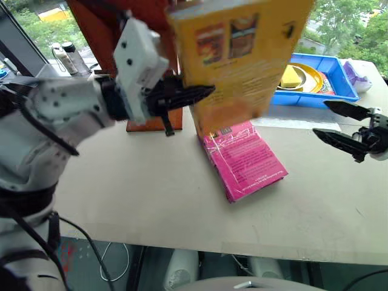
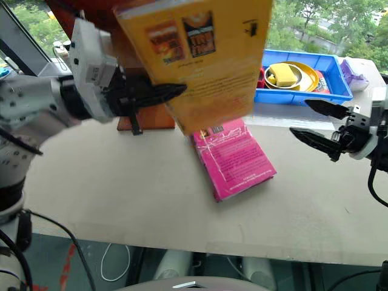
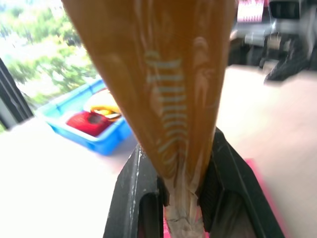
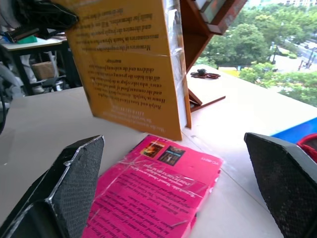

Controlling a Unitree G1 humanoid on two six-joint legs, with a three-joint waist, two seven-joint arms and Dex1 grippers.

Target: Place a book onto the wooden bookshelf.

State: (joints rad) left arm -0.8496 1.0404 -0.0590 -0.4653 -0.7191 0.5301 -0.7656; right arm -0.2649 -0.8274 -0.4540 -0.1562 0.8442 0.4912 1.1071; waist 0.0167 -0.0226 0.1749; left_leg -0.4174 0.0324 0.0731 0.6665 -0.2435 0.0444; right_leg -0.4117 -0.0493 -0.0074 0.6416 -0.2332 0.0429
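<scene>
Yellow-orange and wrapped in glossy plastic, the book (image 1: pixel 239 54) hangs in the air above the tabletop (image 1: pixel 151 188), pinched at its side edge by the left gripper (image 1: pixel 197 94), whose 2 fingers (image 3: pixel 136 198) are clenched on it. It is held just in front of the wooden bookshelf (image 1: pixel 115 27) and over a pink book (image 1: pixel 242 159) lying flat. Off to the right, near a blue tray (image 1: pixel 318 82), the right gripper (image 1: pixel 333 123) hovers with its fingers spread wide, grasping nothing.
</scene>
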